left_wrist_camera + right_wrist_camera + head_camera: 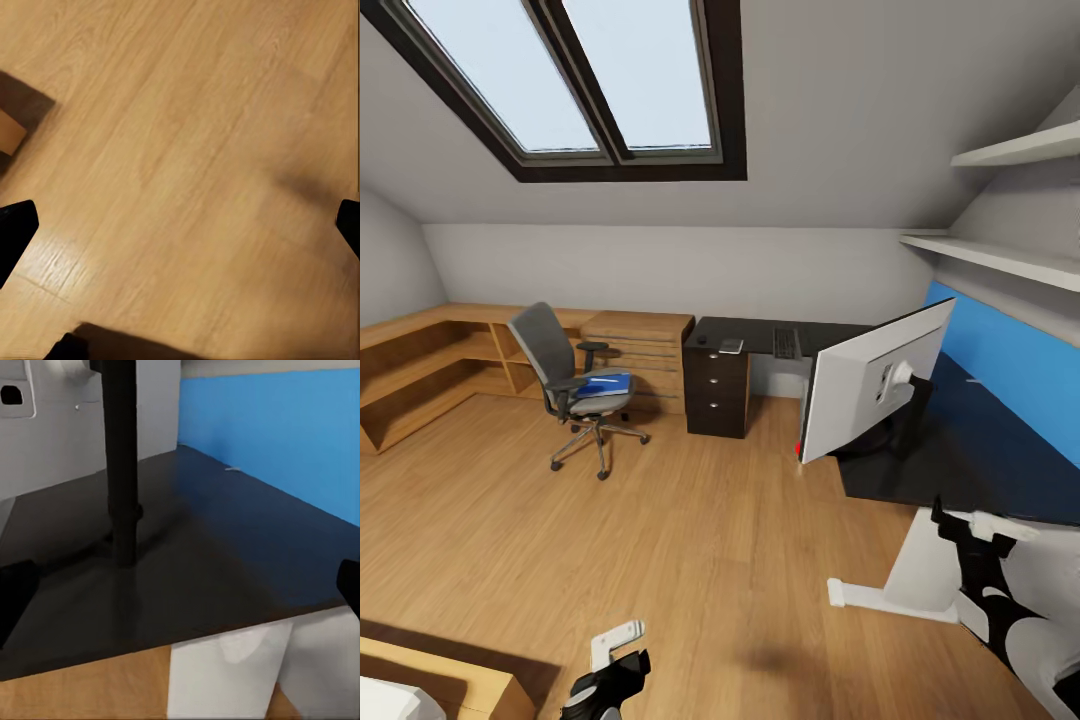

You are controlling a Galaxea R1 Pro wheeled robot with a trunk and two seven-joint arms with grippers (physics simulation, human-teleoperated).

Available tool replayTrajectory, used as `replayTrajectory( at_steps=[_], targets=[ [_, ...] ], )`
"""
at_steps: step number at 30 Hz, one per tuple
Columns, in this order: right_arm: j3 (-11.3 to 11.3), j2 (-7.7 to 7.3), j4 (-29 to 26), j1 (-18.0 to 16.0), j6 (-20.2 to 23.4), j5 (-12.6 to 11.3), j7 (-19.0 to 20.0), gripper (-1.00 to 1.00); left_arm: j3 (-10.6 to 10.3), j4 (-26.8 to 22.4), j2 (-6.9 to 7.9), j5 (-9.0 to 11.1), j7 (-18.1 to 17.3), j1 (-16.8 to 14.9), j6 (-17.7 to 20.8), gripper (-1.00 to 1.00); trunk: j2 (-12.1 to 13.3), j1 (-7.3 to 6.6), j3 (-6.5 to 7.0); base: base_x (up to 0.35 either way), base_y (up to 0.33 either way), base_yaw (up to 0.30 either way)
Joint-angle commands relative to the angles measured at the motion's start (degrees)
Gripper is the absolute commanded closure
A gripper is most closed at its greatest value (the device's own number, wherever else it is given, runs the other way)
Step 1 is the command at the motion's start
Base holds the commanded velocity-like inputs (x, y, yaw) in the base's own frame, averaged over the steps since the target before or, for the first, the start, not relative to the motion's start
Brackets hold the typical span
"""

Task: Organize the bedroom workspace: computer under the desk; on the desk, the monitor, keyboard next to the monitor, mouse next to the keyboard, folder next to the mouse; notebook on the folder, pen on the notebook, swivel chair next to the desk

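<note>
The folder [604, 384] sits blue on the swivel chair [572, 390] at far left, well apart from the desk [980, 450], so that move is not yet done. The monitor [872, 392] stands on the desk, and the keyboard [787, 343] lies on its far wing. The right wrist view adds the monitor's stand; the left wrist view looks at floor [187, 150]. Both grippers' jaws stand open and empty, fingertips [15, 232] [15, 592] at the frame edges.

Illumination was even and bright, daylight entering through the skylight [595, 80], with soft shadows on the floor [690, 560], a dull sheen on the worktop [187, 562], wide-angle bending at the head view's edges, and blurred wrist-view fingers [15, 232].
</note>
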Motion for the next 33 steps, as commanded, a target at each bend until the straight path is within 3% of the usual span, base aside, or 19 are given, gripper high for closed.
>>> replayTrajectory(
  at_steps=[1,3,9,19,27,33],
  targets=[
    [0.37,-0.18,-2.06,-0.03,2.85,0.05,-0.62,-1.00,-0.10,-0.13,0.02,0.24,0.43,-0.06,0.15,-1.00,-0.06,0.01,-0.08,0.000,-0.298,0.000],
    [0.28,-0.56,-7.76,-0.09,10.35,0.07,-0.67,-1.00,-0.12,-0.15,0.03,0.19,0.46,-0.04,0.13,-1.00,-0.06,0.01,-0.08,0.000,-0.304,0.000],
    [0.20,-0.83,-11.88,-0.10,14.94,0.08,-0.56,-1.00,-0.17,-0.12,0.03,0.17,0.48,-0.04,0.18,-1.00,-0.06,0.01,-0.08,0.000,-0.278,0.000],
    [0.54,0.12,-11.87,-0.09,11.06,2.21,-0.39,-1.00,-0.15,0.38,0.01,0.27,0.40,-0.06,0.10,-1.00,-0.06,0.01,-0.08,0.079,-0.139,0.000],
    [0.51,2.92,-10.49,-0.03,7.96,9.80,-0.49,-1.00,-0.63,0.46,-0.06,0.20,0.43,-0.05,-1.58,-1.00,-0.06,0.01,-0.08,0.185,-0.179,0.000],
    [0.63,3.73,-10.61,-0.03,7.22,11.32,-0.51,-1.00,-4.71,0.40,-0.02,0.18,0.50,-0.06,-2.70,-1.00,-0.06,0.01,-0.08,0.225,-0.020,0.000]
  ],
)
